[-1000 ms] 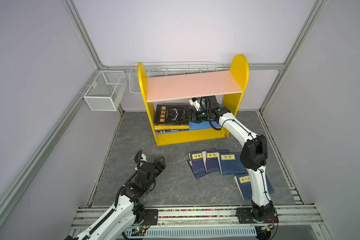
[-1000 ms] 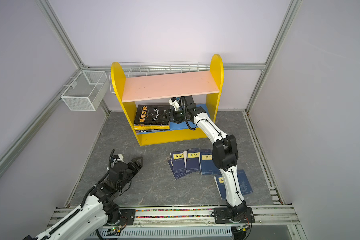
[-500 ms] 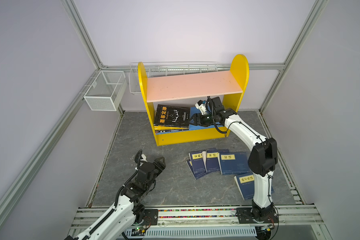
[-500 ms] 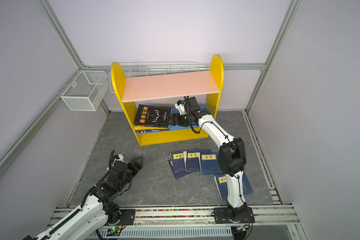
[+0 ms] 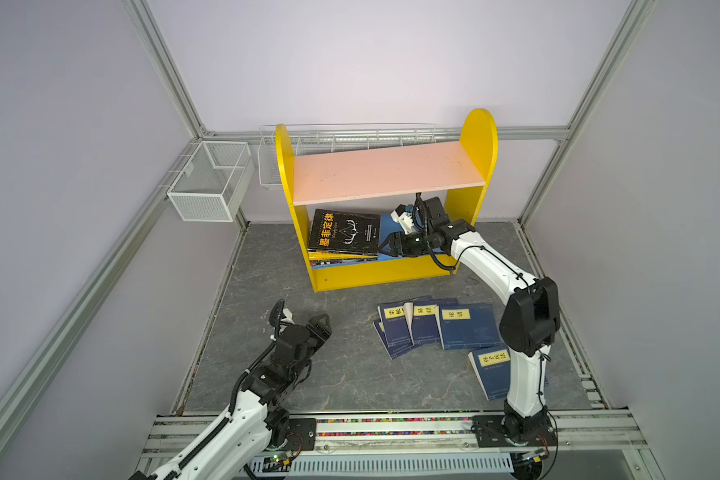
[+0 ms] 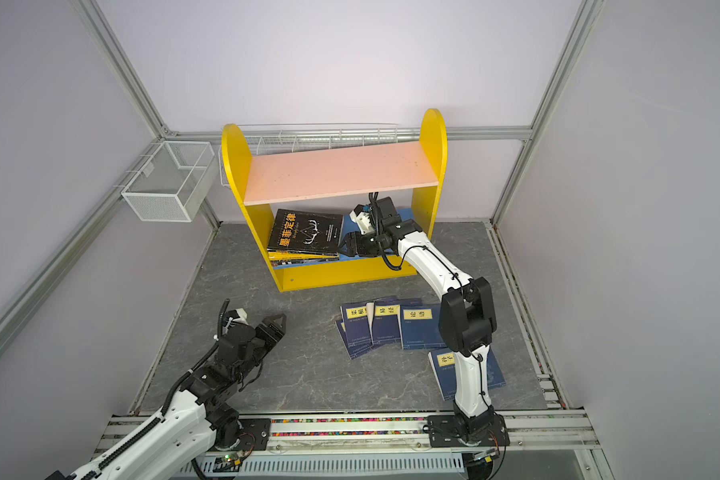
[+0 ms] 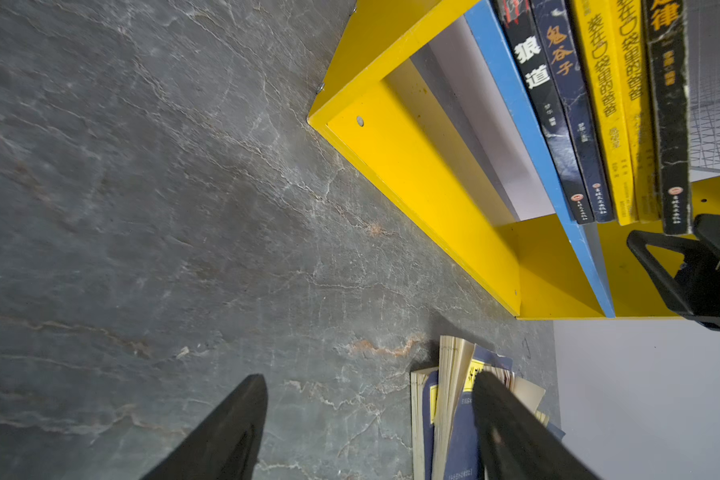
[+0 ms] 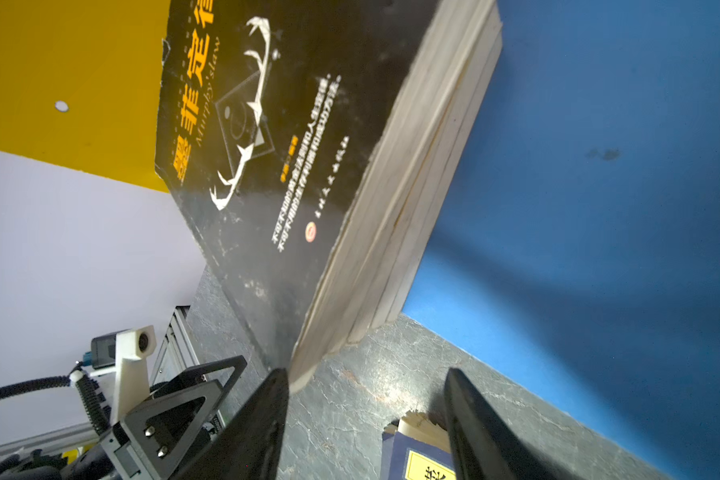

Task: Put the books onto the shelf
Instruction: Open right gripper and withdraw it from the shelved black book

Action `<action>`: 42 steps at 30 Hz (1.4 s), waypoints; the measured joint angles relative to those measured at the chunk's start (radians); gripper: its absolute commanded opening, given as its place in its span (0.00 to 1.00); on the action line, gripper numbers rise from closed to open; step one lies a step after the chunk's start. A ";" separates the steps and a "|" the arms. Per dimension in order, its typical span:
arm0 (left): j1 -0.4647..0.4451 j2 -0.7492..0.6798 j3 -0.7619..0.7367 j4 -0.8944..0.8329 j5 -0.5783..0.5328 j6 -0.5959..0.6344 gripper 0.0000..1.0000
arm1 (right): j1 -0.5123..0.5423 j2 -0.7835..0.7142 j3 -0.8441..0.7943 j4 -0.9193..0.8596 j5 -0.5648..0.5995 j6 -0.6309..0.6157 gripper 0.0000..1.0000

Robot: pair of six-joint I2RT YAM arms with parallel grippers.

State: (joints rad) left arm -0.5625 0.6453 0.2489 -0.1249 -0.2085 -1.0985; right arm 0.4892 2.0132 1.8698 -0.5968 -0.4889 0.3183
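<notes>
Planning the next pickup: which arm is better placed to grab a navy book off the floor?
Right, probably: the navy books lie on its side, near its base, and the right tool, open and empty, is close by at the shelf.

Wall-hung white mesh basket

Both top views are bright and evenly lit by soft overhead light. The grey desk carries only faint shadows with blurred edges. The deepest shade sits beneath the shelf's pink board, dimming the lower tier. Wide-angle distortion splays the metal frame posts outward toward 10 and 2 o'clock.

In the left wrist view, desk veining and book spines are crisp, while the left fingers are dark and soft-edged.

In the right wrist view, the black book shows a pale sheen and smeared small print. A broad soft shadow darkens part of the blue board, and the right fingers are out-of-focus silhouettes.
</notes>
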 measured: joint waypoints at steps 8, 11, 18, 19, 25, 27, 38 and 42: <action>0.000 0.001 0.000 0.000 0.000 0.000 0.78 | 0.046 -0.014 -0.004 -0.059 0.086 -0.114 0.66; 0.000 0.001 0.000 0.000 0.000 0.000 0.78 | 0.071 -0.014 0.006 -0.103 0.142 -0.173 0.66; 0.000 0.005 0.000 0.000 0.000 0.000 0.78 | 0.127 0.019 0.111 -0.196 0.263 -0.309 0.65; 0.000 0.006 0.000 0.000 0.000 0.000 0.78 | 0.135 0.034 0.133 -0.201 0.282 -0.329 0.65; 0.000 0.009 0.000 -0.009 0.000 0.000 0.78 | 0.160 0.093 0.246 -0.200 0.343 -0.401 0.63; 0.000 0.009 0.000 -0.010 0.000 0.000 0.78 | 0.160 0.101 0.256 -0.199 0.362 -0.413 0.61; 0.000 0.012 0.000 -0.019 -0.001 0.000 0.78 | 0.160 0.118 0.279 -0.200 0.393 -0.449 0.47; 0.000 0.016 0.000 -0.019 0.000 0.000 0.78 | 0.160 0.118 0.279 -0.199 0.396 -0.450 0.47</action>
State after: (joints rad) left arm -0.5625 0.6609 0.2489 -0.1444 -0.2089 -1.0988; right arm 0.6495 2.1311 2.1490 -0.7959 -0.0929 -0.1318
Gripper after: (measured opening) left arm 0.783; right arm 0.473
